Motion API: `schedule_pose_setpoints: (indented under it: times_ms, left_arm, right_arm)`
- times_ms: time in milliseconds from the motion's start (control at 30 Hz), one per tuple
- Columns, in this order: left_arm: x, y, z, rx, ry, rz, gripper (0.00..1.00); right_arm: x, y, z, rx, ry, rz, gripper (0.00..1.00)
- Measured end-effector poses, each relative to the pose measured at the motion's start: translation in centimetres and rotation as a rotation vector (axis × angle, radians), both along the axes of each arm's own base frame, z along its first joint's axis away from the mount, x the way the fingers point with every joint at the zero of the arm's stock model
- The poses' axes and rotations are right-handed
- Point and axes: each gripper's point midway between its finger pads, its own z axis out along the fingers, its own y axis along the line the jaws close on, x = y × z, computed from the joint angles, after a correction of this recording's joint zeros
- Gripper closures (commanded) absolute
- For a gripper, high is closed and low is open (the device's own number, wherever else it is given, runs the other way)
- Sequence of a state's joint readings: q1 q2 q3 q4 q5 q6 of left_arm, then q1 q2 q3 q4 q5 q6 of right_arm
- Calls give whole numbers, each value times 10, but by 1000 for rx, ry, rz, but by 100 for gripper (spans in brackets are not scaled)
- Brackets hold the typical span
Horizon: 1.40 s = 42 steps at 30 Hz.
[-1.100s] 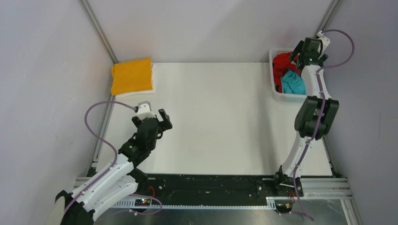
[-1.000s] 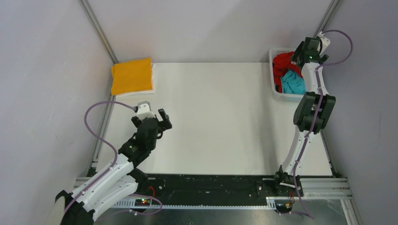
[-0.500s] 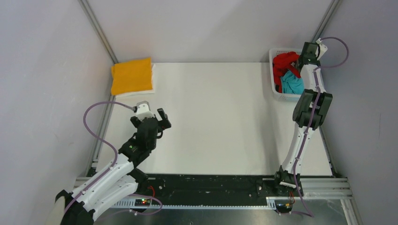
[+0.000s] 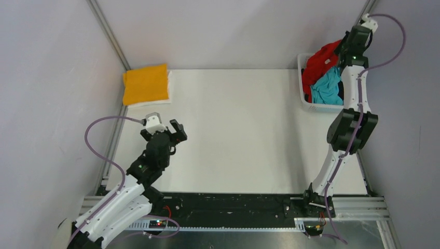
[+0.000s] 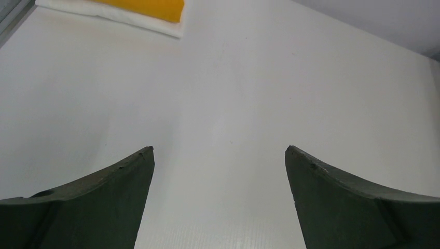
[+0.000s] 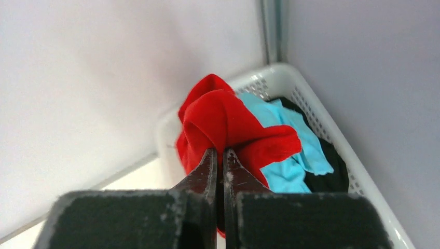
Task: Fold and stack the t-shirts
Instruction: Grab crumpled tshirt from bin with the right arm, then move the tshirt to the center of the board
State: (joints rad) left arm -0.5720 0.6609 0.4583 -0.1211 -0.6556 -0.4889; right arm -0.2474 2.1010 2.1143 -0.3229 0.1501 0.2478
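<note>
**Red shirt comes out of the basket.** The right gripper [image 6: 220, 153] holds a bunched fold of a bright red soft-cloth t-shirt [image 6: 228, 122] above a white plastic lattice basket [image 6: 311, 98] at the far right corner of the white desk [image 4: 244, 129], its jaws pressed together on the cloth. Most of the shirt hangs below the pinch. Its lower part rests in the basket on a crumpled turquoise t-shirt [image 6: 283, 171], and a black t-shirt [image 6: 332, 171] shows beneath against the basket's right wall.

At the far left corner of the desk, a folded orange-yellow t-shirt [image 4: 146, 83] lies squarely on a folded white t-shirt [image 4: 168, 88], whose edge shows along the right and near sides. The left gripper [image 5: 219, 150] hovers over bare desk near the front left, jaws spread wide and holding nothing, well apart from both stack and basket.

The step in hand appears to be drawing the third shirt out of the basket. Two look folded and stacked, and three are left to do. The next move likely calls for raising the red shirt until its hem comes free of the basket rim. It would then be carried to the open middle of the desk and spread flat for folding. The pinch is on a thick bunch, so the shirt may come out twisted and could drag the turquoise one along. The left arm would probably need to take a second corner.
</note>
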Motion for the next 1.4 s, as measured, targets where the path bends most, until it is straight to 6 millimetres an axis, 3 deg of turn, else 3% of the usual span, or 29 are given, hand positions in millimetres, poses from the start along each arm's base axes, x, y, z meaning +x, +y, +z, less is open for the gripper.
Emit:
schedule_pose_setpoints:
  times_ms: [167,367,467,633,800,1000,1133,1200,1300,1333,1400]
  left_arm:
    - [-4,2,14,-36,-50,-3,0]
    - [-13,5,25,-85,-109,-11,0]
    - [-17,5,26,-111,-120,-20,0]
    - [-21,3,19,-130,-92,-28,0]
    - [-25,-1,10,-145,-51,-48,0]
    - [-32,0,5,-166,-32,-56,0]
    - [-37,2,3,-176,-23,-54,0]
    - [-39,3,2,-179,-16,-54,0]
    - [-42,2,-2,-185,1,-60,0]
    - [-43,2,-4,-187,10,-60,0]
    - [-46,3,-10,-187,32,-55,0]
  right_arm:
    - [-25,44,102,-63,-174,139,100]
    - [-70,123,204,-113,-373,335,100]
    - [-95,167,244,-109,-464,446,100]
    - [-153,240,304,-33,-611,671,100]
    - [-218,301,343,61,-709,896,100]
    - [-305,382,367,137,-782,1160,100]
    - [-343,407,366,165,-804,1219,100]
    - [-345,409,360,173,-795,1199,100]
    - [-327,404,334,171,-744,1103,100]
    - [-316,401,315,166,-707,1060,100]
    - [-291,390,256,149,-592,957,96]
